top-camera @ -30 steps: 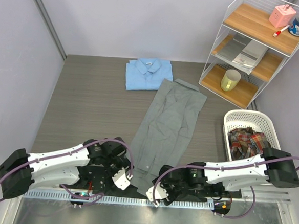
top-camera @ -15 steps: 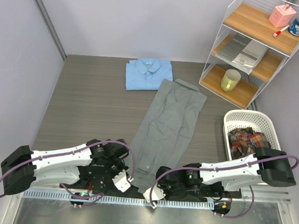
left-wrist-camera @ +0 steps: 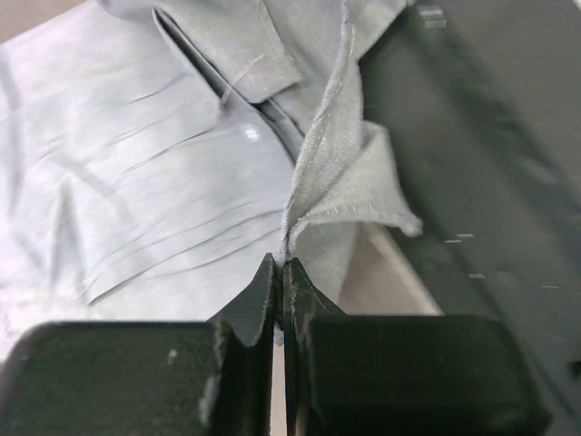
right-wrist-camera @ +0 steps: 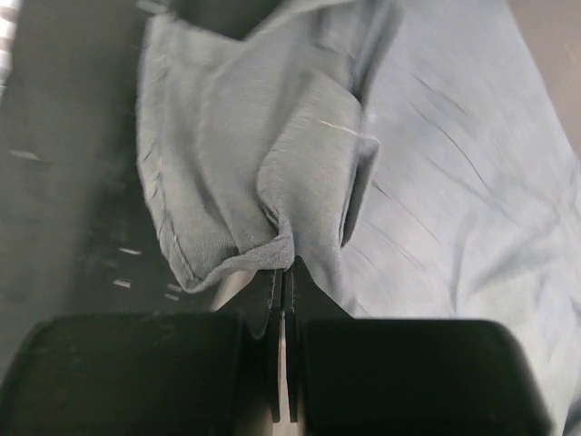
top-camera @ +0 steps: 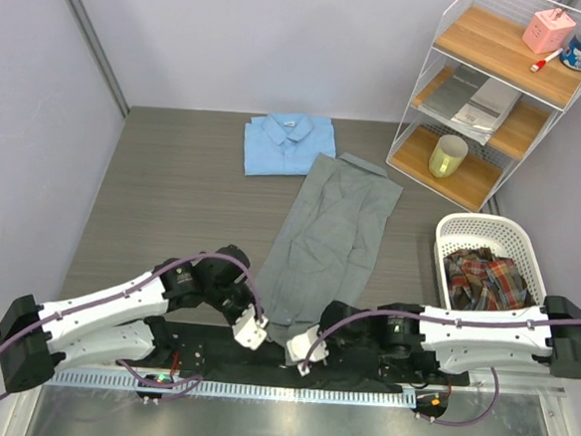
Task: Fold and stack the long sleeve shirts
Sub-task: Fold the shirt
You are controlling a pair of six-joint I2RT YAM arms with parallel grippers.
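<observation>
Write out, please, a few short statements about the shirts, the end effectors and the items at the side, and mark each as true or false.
1. The left end effector and the right end effector are each shut on the near edge of the grey shirt. True.
2. The light blue shirt lies spread out full length. False: it is folded, at the far side of the table.
3. The white basket is empty. False: plaid cloth lies in it.
4. A yellow cup stands on the bottom shelf. True.
</observation>
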